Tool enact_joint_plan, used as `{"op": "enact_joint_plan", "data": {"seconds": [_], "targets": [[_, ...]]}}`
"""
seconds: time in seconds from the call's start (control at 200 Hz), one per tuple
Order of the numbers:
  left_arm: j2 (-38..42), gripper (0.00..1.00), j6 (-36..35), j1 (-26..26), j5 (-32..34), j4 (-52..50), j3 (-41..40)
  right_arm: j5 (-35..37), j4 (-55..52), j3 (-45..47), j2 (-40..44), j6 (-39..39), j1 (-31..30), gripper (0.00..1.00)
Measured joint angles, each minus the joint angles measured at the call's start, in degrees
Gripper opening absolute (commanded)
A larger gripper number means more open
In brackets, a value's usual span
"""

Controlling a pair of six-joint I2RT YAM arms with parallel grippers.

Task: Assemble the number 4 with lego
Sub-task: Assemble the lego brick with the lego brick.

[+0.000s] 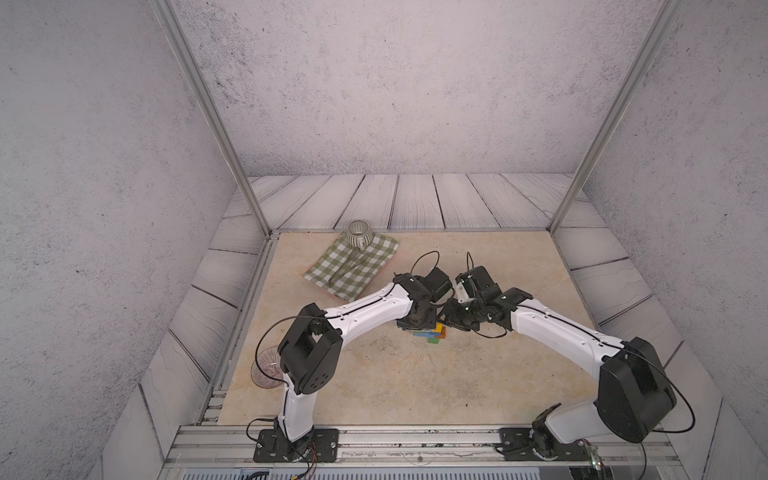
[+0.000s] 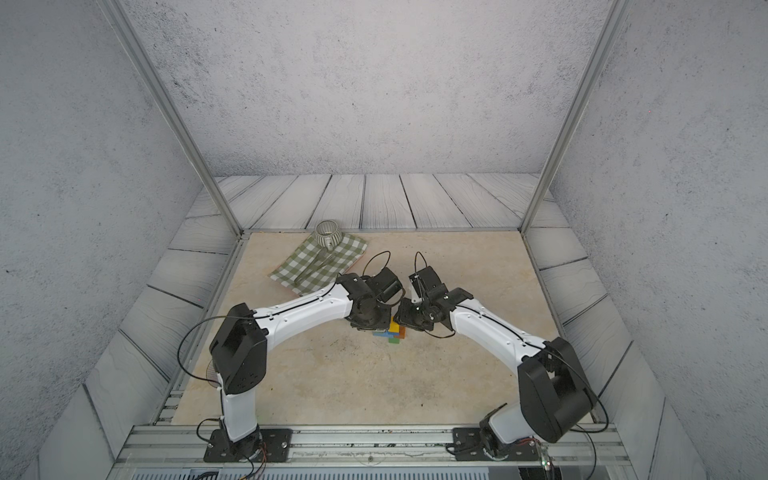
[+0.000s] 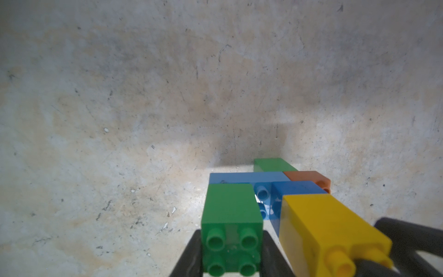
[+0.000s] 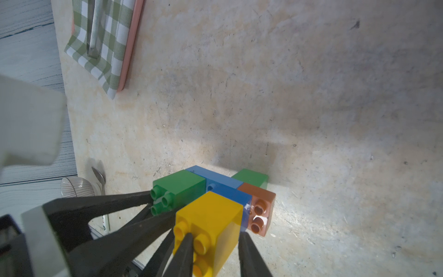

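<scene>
The number 4 point(image 1: 432, 334) point(image 2: 394, 332) is a flat figure of joined lego bricks at the table's middle, between both wrists. In the left wrist view my left gripper point(image 3: 232, 254) is shut on a green brick point(image 3: 231, 206) at one end of the figure. My right gripper point(image 4: 217, 249) is shut on the yellow brick point(image 4: 211, 215) beside it. A dark blue brick point(image 3: 297, 188), a long light blue brick point(image 3: 239, 178), an orange-brown brick point(image 3: 309, 177) and a second green brick point(image 3: 273, 165) lie behind them. Both grippers' fingertips are hidden under the wrists in both top views.
A green checked cloth point(image 1: 353, 266) on a pink tray lies at the back left, with a striped cup point(image 1: 359, 235) and cutlery on it. A ribbed glass bowl point(image 1: 266, 370) stands by the left arm's elbow. Metal frame posts rise at the table's back corners.
</scene>
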State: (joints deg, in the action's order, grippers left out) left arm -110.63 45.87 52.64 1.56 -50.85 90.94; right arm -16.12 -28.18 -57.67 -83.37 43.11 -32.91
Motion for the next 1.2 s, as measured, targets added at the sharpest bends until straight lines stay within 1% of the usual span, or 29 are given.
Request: {"op": "enact_joint_plan", "data": {"seconds": [0.215, 0.355, 0.47, 0.691, 0.786, 0.991, 1.201], "targets": [[-0.26, 0.08, 0.00, 0.28, 0.48, -0.44, 0.44, -0.02, 0.07, 0.07, -0.02, 0.17, 0.04, 0.33], [-0.35, 0.10, 0.00, 0.31, 0.57, -0.61, 0.57, -0.04, 0.15, 0.11, -0.02, 0.17, 0.04, 0.33], [-0.52, 0.16, -0.02, 0.33, 0.57, -0.90, 0.85, -0.04, 0.15, 0.09, -0.02, 0.17, 0.04, 0.33], [-0.55, 0.32, -0.02, 0.37, 0.61, -1.05, 0.94, -0.04, 0.13, 0.11, 0.00, 0.17, 0.04, 0.33], [-0.55, 0.37, -0.02, 0.37, 0.61, -1.07, 0.96, -0.04, 0.13, 0.09, -0.02, 0.15, 0.04, 0.33], [-0.52, 0.45, -0.44, 0.79, 0.22, -1.55, 0.94, -0.04, 0.02, 0.09, 0.00, 0.15, 0.04, 0.33], [-0.52, 0.48, -0.61, 1.22, -0.17, -1.84, 0.94, -0.09, -0.09, 0.09, 0.02, 0.15, 0.04, 0.33]]}}
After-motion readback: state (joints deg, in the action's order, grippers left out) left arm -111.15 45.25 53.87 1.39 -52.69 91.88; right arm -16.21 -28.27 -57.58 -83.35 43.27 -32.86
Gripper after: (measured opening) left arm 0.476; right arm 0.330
